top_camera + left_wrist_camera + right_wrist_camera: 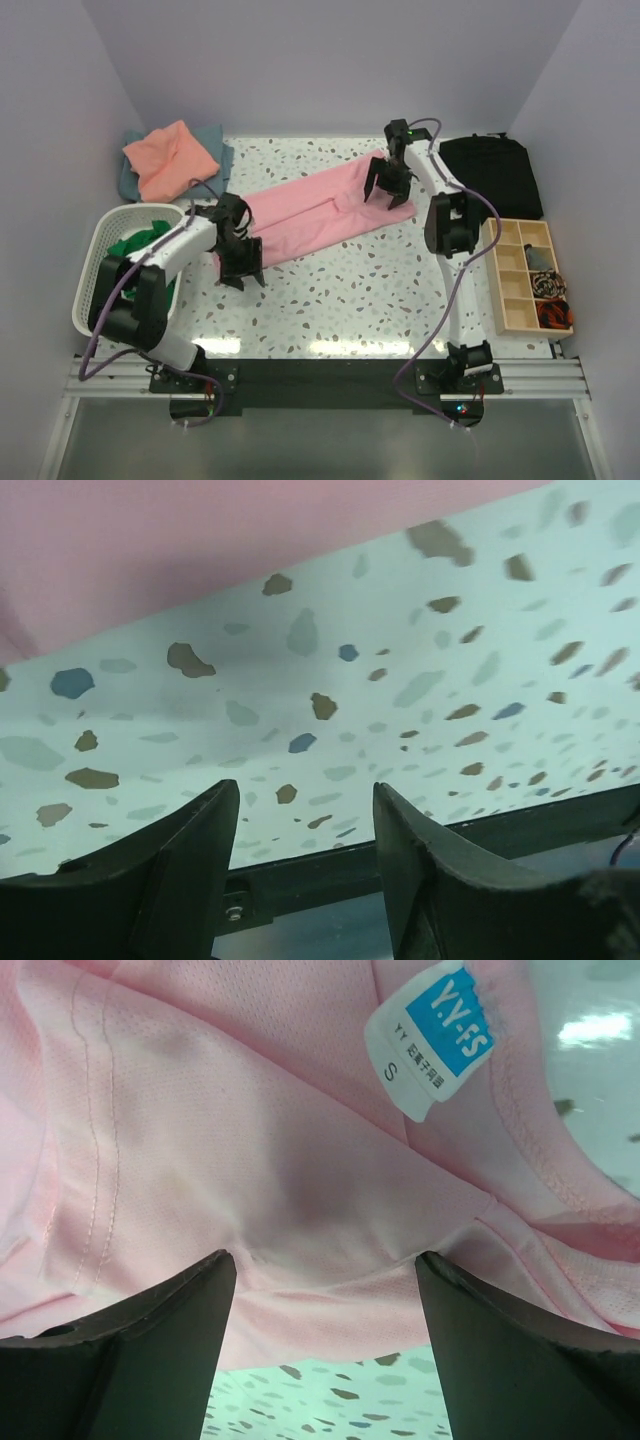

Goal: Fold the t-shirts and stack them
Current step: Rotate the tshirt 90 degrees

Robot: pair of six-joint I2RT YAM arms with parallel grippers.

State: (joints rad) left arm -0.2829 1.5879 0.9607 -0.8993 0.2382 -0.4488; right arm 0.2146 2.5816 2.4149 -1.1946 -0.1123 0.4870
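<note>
A light pink t-shirt (315, 215), folded into a long band, lies diagonally across the speckled table. My left gripper (241, 268) hovers at its lower left end, open and empty. In the left wrist view the left gripper (305, 790) is over bare table, with the pink t-shirt (200, 540) just beyond its tips. My right gripper (386, 188) stands open over the collar end. The right wrist view shows the right gripper (325, 1258) spread over the pink t-shirt (250, 1160), its neck label (435, 1040) just ahead. A salmon-orange t-shirt (168, 157) lies on a grey-blue t-shirt (218, 150) at the back left. A green t-shirt (135, 243) sits in the basket.
A white laundry basket (92, 270) stands at the left edge beside my left arm. A black bag (492, 175) lies at the back right. A wooden compartment tray (508, 275) with small items sits along the right side. The table's front edge (330, 865) is close behind my left fingers.
</note>
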